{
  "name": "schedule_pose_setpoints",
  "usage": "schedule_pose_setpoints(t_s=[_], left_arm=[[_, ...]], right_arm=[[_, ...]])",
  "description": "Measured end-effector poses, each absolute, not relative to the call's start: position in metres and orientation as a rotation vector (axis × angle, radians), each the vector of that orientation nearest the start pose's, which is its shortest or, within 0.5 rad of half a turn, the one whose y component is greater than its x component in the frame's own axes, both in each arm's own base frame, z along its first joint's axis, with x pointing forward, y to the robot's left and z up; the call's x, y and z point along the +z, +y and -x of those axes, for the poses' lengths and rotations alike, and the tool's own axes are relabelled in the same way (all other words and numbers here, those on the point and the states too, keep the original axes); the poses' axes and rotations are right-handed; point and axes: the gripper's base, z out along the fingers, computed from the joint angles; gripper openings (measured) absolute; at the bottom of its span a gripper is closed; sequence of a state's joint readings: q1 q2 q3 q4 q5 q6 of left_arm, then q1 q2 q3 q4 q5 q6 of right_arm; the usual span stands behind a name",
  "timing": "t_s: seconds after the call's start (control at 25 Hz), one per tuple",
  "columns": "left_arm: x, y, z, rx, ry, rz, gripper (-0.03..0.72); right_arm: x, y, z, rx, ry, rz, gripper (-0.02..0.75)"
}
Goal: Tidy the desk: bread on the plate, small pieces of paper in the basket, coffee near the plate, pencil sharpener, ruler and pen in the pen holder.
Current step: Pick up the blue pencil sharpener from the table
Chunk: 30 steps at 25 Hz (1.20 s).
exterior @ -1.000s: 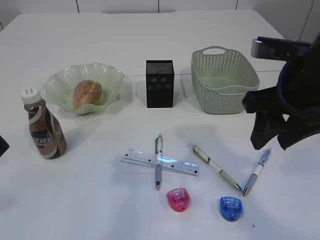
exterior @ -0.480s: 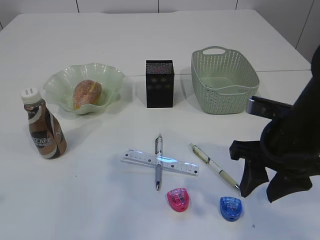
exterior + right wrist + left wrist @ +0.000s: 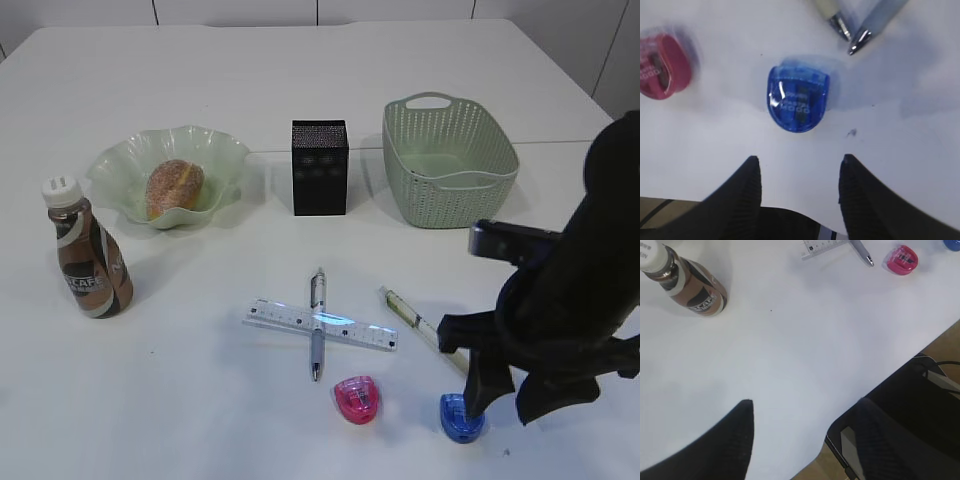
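A: R end effector [image 3: 799,187] wide, empty, just above blue sharpener [image 3: 798,98] on surface [image 3: 200,400].
B: L end effector [image 3: 802,437]?
A: Wide too, empty, near surface edge. Pink sharpener [image 3: 357,398] beside blue.

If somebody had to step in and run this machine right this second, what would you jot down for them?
Right gripper: jaws open, empty, just short of the blue pencil sharpener.
Left gripper: open, empty, near the desk's front edge.
Done: bread roll on the wavy green plate; brown coffee bottle standing beside it.
Left: blue and pink pencil sharpener, clear ruler, pens into the black pen holder.
Green woven basket: no paper scraps visible.
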<state>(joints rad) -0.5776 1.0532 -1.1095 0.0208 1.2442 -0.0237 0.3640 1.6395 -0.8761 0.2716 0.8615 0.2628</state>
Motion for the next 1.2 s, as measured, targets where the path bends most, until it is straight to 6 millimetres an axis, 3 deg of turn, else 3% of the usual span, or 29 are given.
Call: schedule_pose_setpoints(t_s=[0.24, 0.76, 1.0, 1.2], left_arm=[[0.364, -0.097, -0.152, -0.163, 2.581, -0.734, 0.447], [0.366, -0.095, -0.149, -0.168, 2.571, -0.726, 0.447], [0.366, -0.095, -0.149, -0.169, 2.572, -0.724, 0.439], [0.366, -0.095, -0.149, -0.169, 2.572, -0.724, 0.438]], right_arm=[[0.162, 0.134, -0.244, 0.299, 3.162, -0.083, 0.408], [0.167, 0.133, -0.255, 0.244, 3.076, -0.261, 0.410], [0.158, 0.133, -0.257, 0.214, 3.096, -0.257, 0.499], [0.157, 0.133, -0.258, 0.219, 3.086, -0.278, 0.512]])
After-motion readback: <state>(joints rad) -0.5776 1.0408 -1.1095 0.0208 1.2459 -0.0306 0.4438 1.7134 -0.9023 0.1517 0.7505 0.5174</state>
